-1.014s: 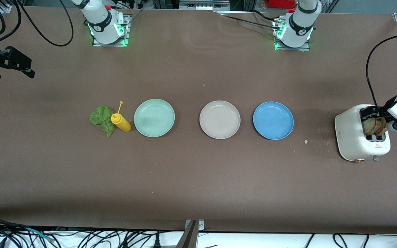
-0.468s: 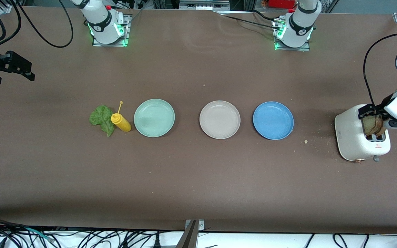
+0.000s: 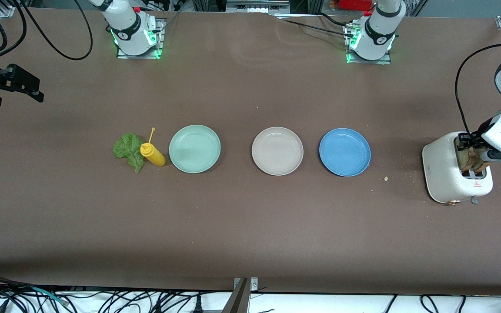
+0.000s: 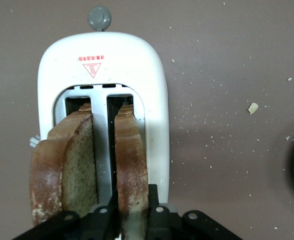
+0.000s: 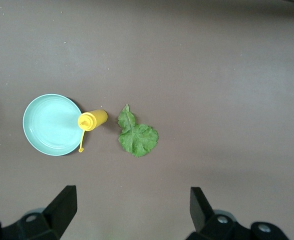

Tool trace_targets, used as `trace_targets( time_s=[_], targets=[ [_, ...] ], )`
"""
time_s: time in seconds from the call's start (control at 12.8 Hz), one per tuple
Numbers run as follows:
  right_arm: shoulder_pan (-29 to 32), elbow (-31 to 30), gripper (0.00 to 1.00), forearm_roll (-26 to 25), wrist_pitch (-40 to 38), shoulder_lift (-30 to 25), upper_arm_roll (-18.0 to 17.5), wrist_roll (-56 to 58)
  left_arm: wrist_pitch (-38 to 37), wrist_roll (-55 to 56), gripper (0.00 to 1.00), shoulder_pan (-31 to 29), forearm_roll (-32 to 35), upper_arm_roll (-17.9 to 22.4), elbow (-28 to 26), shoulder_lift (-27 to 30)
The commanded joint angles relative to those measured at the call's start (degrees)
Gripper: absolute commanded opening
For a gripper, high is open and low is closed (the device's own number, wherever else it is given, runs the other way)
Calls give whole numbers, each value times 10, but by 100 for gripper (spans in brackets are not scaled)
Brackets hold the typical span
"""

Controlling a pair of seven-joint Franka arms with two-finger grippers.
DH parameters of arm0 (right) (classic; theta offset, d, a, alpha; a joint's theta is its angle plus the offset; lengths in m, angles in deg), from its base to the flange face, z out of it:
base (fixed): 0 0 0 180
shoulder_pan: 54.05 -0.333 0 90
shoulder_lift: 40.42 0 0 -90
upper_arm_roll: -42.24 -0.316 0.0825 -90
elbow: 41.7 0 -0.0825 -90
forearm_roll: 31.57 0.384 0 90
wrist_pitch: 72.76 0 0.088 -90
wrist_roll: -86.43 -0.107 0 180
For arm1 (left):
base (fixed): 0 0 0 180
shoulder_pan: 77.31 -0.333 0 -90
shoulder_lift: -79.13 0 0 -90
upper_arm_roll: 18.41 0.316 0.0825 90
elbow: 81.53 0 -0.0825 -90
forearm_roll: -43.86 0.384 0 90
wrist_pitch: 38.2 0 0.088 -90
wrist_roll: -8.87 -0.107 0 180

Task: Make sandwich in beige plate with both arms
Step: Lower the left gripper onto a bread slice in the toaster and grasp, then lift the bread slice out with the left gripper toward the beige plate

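The round, shallow, pale beige plate (image 3: 277,151) sits bare in the middle of the brown table (image 3: 250,226), between the mint-green round plate (image 3: 195,148) and the blue round plate (image 3: 345,152), so nothing of the sandwich is assembled yet. Its parts are well apart: two brown wholemeal bread slices stand upright in the slots of the white rounded toaster (image 4: 131,55) at the left arm's end of the table, and the crinkled green lettuce leaf (image 3: 128,150) lies at the right arm's end, close to the yellow squeeze bottle (image 3: 152,154) beside the mint-green plate.

What has changed in the last second is at the toaster. The left claw (image 4: 131,220), wide open a moment ago, has come down over the slots and pinched shut on one bread slice (image 4: 130,165); the other slice (image 4: 66,170) stands free beside it. That reads as the first pick secured, and the next move is likely a straight lift out of the slot, then a carry over the blue plate to the beige one. A crumbly crust could break under the pinch.

The right claw (image 5: 131,205) waits with its fingers spread wide, high over the table's end near the lettuce, holding nothing.
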Motion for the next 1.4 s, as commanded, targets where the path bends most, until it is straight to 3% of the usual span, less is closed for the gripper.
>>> trace_targets(
  time_s=[0.0,0.31,0.55,0.7,0.94,1.33],
  targets=[
    [6,8,100,11,-9,-2,-2,7,6,-7,0,-5,4,-5,-6,8],
    [6,8,100,11,-9,-1,-2,7,-1,-13,0,-3,15,-6,18,9],
    [6,8,100,11,-10,-1,-2,7,-60,-13,0,3,32,-17,65,12],
    [6,8,100,11,-10,-1,-2,7,-116,-3,0,3,69,-55,106,12],
    [6,8,100,11,-12,-1,-2,7,-224,67,0,4,109,-144,183,12],
    [6,8,100,11,-16,-1,-2,6,-292,156,0,3,82,-261,231,11]
  ],
)
